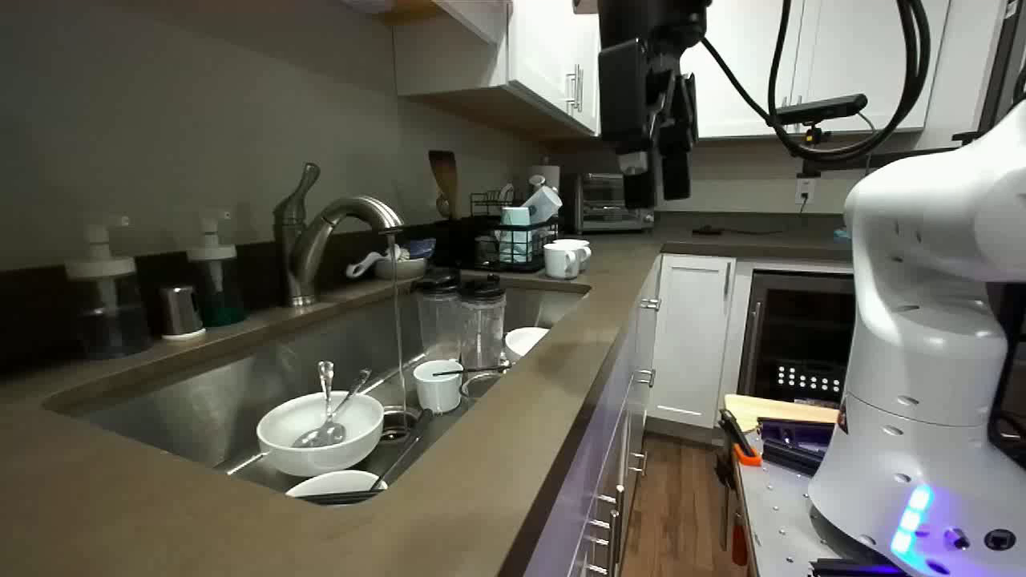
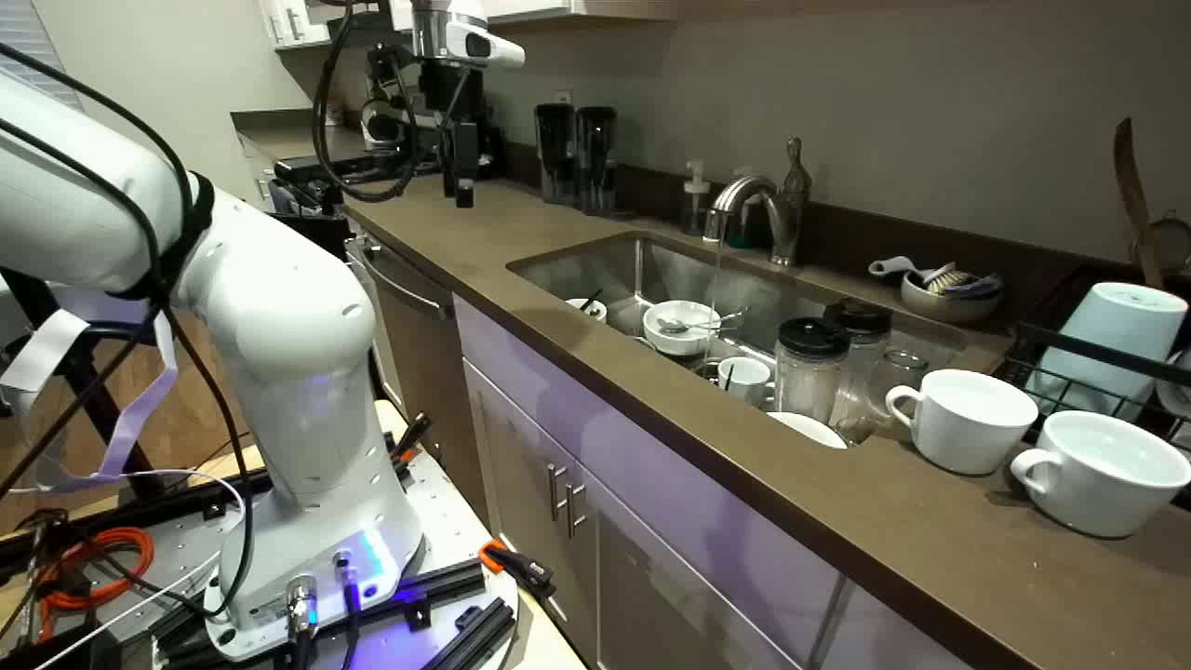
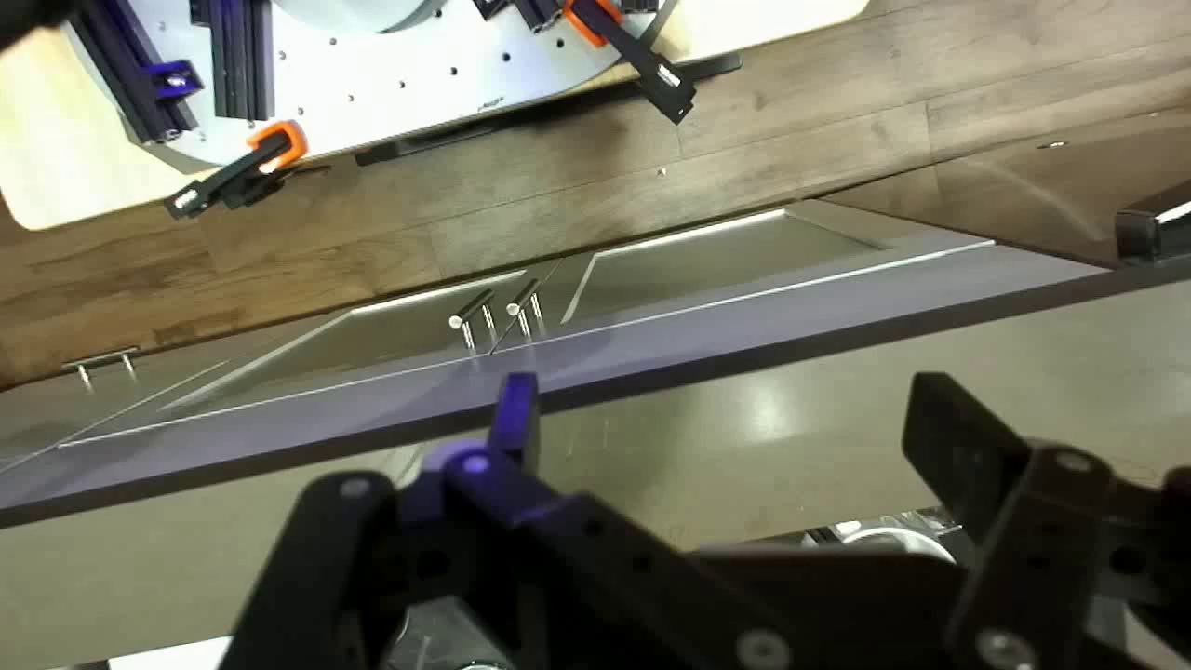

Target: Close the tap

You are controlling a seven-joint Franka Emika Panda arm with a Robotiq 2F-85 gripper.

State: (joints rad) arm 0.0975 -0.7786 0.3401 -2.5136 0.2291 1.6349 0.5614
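The tap (image 1: 307, 248) is brushed steel with an arched spout and an upright lever handle (image 1: 301, 188). It stands behind the sink and also shows in an exterior view (image 2: 782, 219). A thin stream of water (image 1: 398, 320) falls from the spout into the sink. My gripper (image 1: 659, 188) hangs in the air, pointing down, well apart from the tap. It also shows in an exterior view (image 2: 458, 191). In the wrist view my gripper (image 3: 730, 419) has its fingers wide apart with nothing between them. The tap does not show in the wrist view.
The sink (image 1: 192, 417) holds a white bowl (image 1: 321, 433), a mug (image 1: 438, 387) and lidded jars (image 1: 482, 324). Soap dispensers (image 1: 215, 276) stand left of the tap. Mugs (image 2: 977, 419) and a dish rack (image 1: 525, 240) sit beyond the sink. Upper cabinets (image 1: 549, 64) hang above.
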